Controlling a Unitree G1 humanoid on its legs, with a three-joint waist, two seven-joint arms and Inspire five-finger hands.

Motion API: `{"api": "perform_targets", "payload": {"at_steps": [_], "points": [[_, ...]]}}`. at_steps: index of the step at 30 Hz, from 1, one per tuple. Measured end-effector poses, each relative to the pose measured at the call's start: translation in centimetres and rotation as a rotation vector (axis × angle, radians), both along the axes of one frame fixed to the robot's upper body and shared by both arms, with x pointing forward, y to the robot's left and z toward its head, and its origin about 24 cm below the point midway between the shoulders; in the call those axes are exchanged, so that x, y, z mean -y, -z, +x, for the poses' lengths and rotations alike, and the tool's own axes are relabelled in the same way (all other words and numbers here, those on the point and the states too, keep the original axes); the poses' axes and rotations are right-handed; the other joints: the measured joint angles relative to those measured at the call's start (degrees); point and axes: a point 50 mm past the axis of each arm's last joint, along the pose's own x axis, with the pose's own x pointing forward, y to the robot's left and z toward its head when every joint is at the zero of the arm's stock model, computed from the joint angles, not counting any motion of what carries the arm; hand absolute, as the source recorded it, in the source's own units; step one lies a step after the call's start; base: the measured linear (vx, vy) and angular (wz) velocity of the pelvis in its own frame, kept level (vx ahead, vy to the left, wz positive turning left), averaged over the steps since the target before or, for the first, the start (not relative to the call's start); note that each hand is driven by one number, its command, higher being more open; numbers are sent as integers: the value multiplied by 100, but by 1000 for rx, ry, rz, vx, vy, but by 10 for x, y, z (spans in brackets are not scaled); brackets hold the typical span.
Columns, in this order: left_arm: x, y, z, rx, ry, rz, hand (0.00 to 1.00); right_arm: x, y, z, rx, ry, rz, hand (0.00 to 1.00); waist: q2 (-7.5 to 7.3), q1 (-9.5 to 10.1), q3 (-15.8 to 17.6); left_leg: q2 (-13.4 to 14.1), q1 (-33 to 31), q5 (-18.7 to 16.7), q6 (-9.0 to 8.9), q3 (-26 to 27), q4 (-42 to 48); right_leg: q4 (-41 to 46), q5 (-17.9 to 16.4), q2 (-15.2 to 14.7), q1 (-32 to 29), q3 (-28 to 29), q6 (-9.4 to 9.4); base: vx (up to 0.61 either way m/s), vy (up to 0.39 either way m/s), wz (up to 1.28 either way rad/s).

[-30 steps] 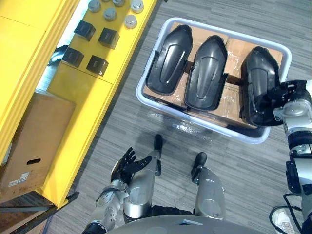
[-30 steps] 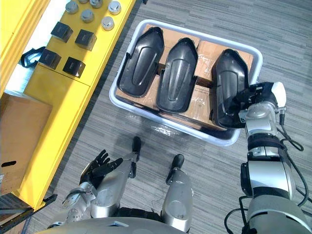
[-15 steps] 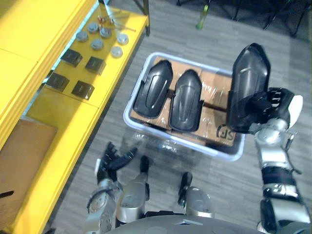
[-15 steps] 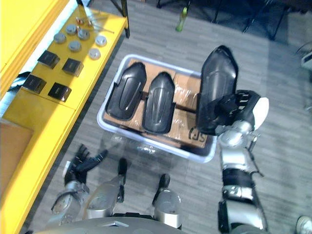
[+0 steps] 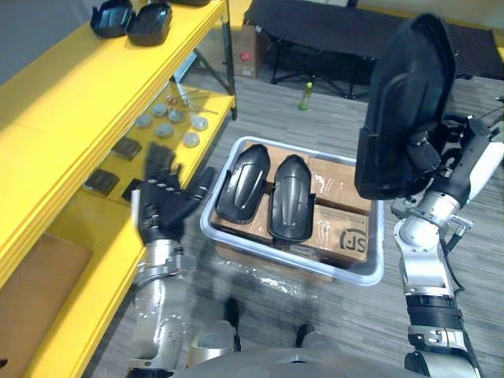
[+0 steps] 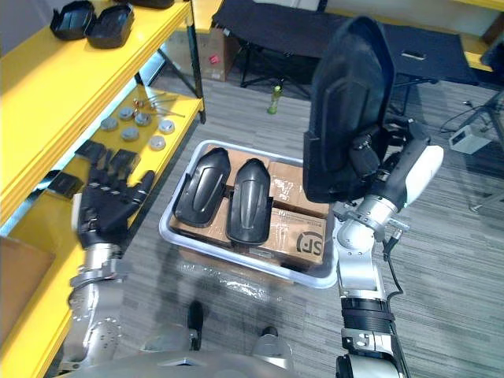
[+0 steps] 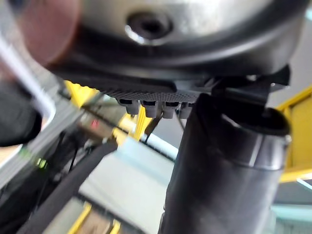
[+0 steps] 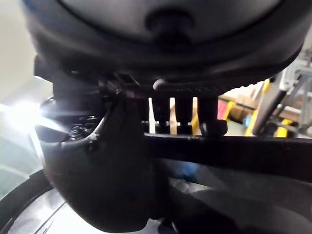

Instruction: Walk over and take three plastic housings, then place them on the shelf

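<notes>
My right hand (image 5: 426, 155) is shut on a long black plastic housing (image 5: 407, 106), held upright and high above the right end of the white bin (image 5: 370, 273). Two more black housings (image 5: 242, 182) (image 5: 290, 197) lie side by side on cardboard boxes in the bin's left half. My left hand (image 5: 162, 203) is raised with its fingers spread open and nothing in it, between the bin and the yellow shelf (image 5: 71, 110). Three black shells (image 5: 131, 17) sit on the shelf's top level.
The middle shelf level carries grey discs (image 5: 169, 126) and small black blocks (image 5: 126, 148). A cardboard box (image 5: 31, 276) sits lower on the shelf. Behind the bin stand a black folding cot (image 5: 315, 24) and a green bottle (image 5: 305, 96) on the floor.
The camera has tilted up. My right hand has carried the housing higher above the bin. My left hand has risen from beside the legs to the shelf's edge, fingers spread.
</notes>
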Motion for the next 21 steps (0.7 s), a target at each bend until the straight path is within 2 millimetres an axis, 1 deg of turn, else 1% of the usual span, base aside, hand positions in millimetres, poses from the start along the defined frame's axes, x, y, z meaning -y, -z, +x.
{"api": "perform_targets", "payload": {"at_steps": [1, 2, 3, 4, 6, 9, 11, 14, 16, 21], "points": [[14, -2, 5, 13, 69, 4, 100, -8, -3, 4, 8, -36, -6, 0, 17, -46, -58, 10, 12, 0, 0, 42, -2, -29, 30, 11, 1, 33, -6, -28, 4, -18], [22, -2, 8, 17, 115, 13, 100, -15, -5, 8, 14, -66, -12, 0, 46, -70, -78, 23, 52, 0, -1, 92, -8, -31, 54, 19, 2, 81, -1, -42, 17, -30], [32, -2, 13, 10, 181, 47, 100, -26, -6, 11, 14, -114, -23, 0, 90, -79, -126, 37, 96, 1, -2, 163, -13, -31, 79, 27, 8, 157, -3, -31, 17, -24], [33, -1, 14, 8, 190, 58, 100, -28, -5, 12, 13, -123, -25, 0, 97, -83, -137, 39, 97, 1, -2, 168, -14, -31, 82, 27, 9, 162, -4, -32, 18, -19], [40, 0, 17, 6, 240, 132, 100, -39, -4, 13, 6, -179, -37, 0, 120, -81, -199, 40, 136, -2, -9, 201, -25, -30, 92, 28, 10, 200, -3, -14, 14, -7], [41, 2, 18, 1, 288, 197, 100, -47, -4, 15, 3, -232, -44, 0, 147, -75, -239, 37, 225, 62, -32, 230, -106, -28, 104, 28, 41, 224, 3, -9, 18, -6], [40, 3, 17, 11, 310, 254, 100, -53, -4, 15, 14, -266, -49, 0, 153, -74, -247, 31, 292, 79, -8, 254, -225, -27, 105, 29, 55, 263, 2, -12, 9, -3], [48, 5, 19, 1, 362, 322, 100, -62, -2, 15, 20, -321, -49, 0, 157, -81, -342, 23, 381, 161, 13, 315, -393, -28, 105, 27, 54, 262, 2, -2, 7, 1], [52, 7, 23, -7, 382, 357, 100, -69, -1, 16, 18, -351, -46, 0, 157, -91, -389, 7, 381, 207, -6, 316, -391, -29, 105, 13, 54, 265, 2, 0, 0, 0], [59, 3, 28, -5, 408, 368, 100, -84, 3, 17, 4, -438, -64, 0, 159, -97, -409, -46, 381, 252, 51, 318, -391, -31, 106, -1, 53, 274, 0, 0, 0, 0]]}}
